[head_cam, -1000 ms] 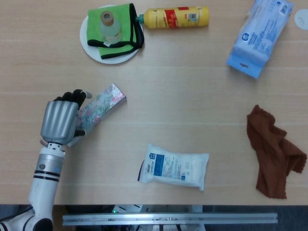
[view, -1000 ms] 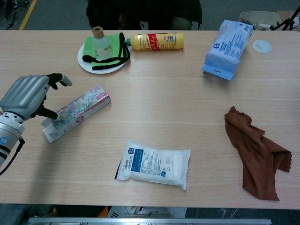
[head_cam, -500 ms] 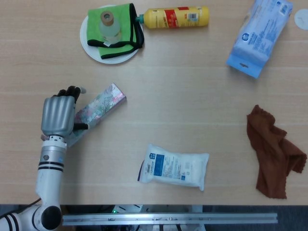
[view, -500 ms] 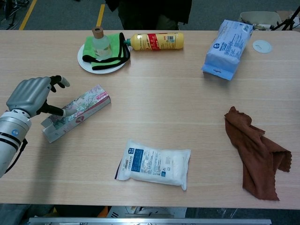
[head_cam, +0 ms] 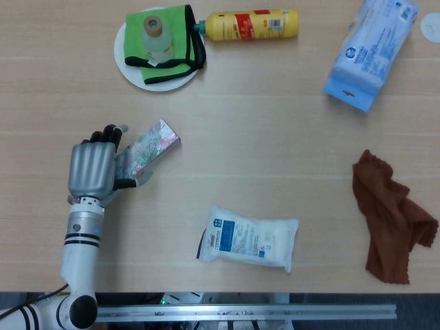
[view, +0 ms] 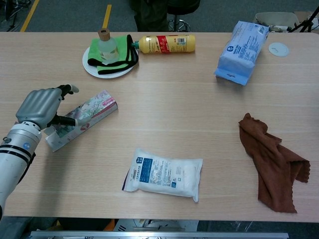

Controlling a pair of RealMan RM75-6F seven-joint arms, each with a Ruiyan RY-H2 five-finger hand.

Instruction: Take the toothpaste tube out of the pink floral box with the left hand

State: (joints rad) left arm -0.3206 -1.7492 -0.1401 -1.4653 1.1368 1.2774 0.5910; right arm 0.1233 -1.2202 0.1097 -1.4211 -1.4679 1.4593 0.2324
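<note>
My left hand (head_cam: 91, 172) rests over the near end of the pink floral box (view: 82, 118), fingers open, not gripping it.

Light wood-grain table (view: 164, 94), evenly lit. Beyond its far edge: grey floor (view: 65, 12) with a yellow line (view: 106, 14); black swivel-chair base (view: 175, 19). Metal rail (head_cam: 240, 313) along the near edge

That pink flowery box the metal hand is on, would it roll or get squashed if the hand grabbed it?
The pink floral box lies flat on its long side with square edges, so it would likely slide, not roll. It looks like thin card with an open end flap near the left hand, so a firm squeeze could dent it. It probably feels light.
</note>
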